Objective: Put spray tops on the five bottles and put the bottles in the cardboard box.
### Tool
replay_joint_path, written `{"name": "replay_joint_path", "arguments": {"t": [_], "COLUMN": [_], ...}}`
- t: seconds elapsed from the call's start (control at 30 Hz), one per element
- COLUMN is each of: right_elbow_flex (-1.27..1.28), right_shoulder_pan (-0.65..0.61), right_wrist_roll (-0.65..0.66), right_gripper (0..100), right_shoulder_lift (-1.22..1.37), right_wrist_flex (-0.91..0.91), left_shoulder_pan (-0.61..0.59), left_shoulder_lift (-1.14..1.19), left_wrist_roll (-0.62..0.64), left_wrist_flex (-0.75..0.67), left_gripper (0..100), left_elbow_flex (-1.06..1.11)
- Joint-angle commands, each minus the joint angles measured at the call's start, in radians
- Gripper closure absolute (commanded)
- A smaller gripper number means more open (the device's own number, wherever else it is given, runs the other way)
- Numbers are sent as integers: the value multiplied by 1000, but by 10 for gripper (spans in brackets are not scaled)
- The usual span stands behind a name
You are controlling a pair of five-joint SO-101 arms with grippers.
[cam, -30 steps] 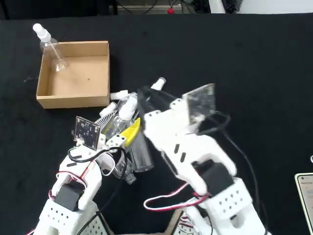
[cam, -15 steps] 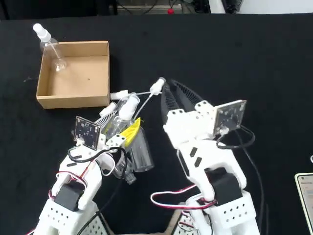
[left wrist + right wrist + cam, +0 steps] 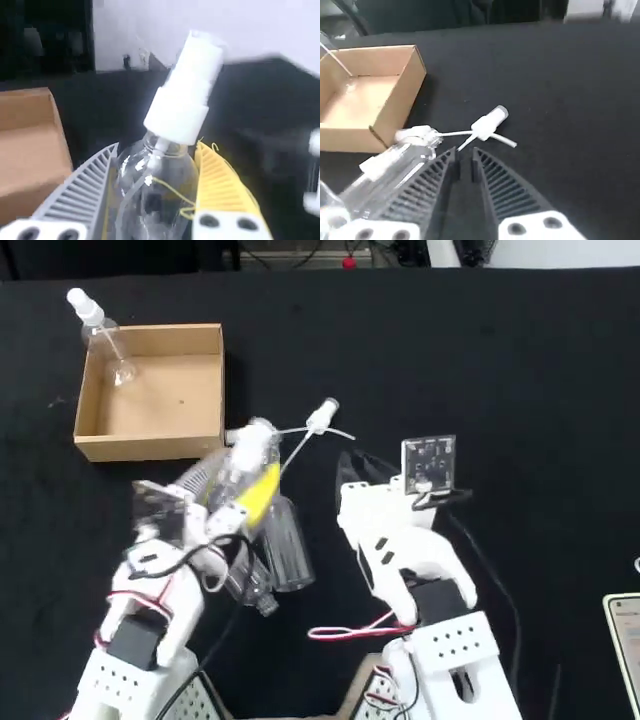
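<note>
Lifted and tipped toward the box since the earlier frame, a capped bottle is held in the left gripper, and the right arm is drawn back from it.

At upper left of the high view the cardboard box (image 3: 140,445) is seen, with one capped bottle (image 3: 97,328) leaned over its far left corner. Right of and below the box, the left gripper (image 3: 243,466) is clamped on a clear bottle (image 3: 150,190), whose white spray top (image 3: 182,95) is fitted. Just below, further clear bottles (image 3: 283,550) are laid on the black table (image 3: 520,390). At centre a loose spray top (image 3: 322,418) is laid with its tube. Right of centre, the right gripper (image 3: 463,152) is held nearly closed, with a narrow slit between the jaws and nothing gripped.
</note>
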Motion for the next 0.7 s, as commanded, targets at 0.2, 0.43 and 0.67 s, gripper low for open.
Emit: {"name": "replay_joint_path", "arguments": {"t": [0.2,0.43,0.67], "right_elbow_flex": [114,120,122], "right_shoulder_pan": [20,20,20], "right_wrist_roll": [8,8,8], "right_gripper": [956,956,956], "right_shoulder_lift": [10,10,16], "right_wrist_flex": [-212,-209,-207], "left_shoulder_pan": [-329,-338,-338], "left_shoulder_lift": [-2,91,483], "left_wrist_roll": [8,8,8], "left_wrist_flex": [-473,-517,-726], "left_gripper": [916,916,916], "left_elbow_flex": [-70,-113,-286]}}
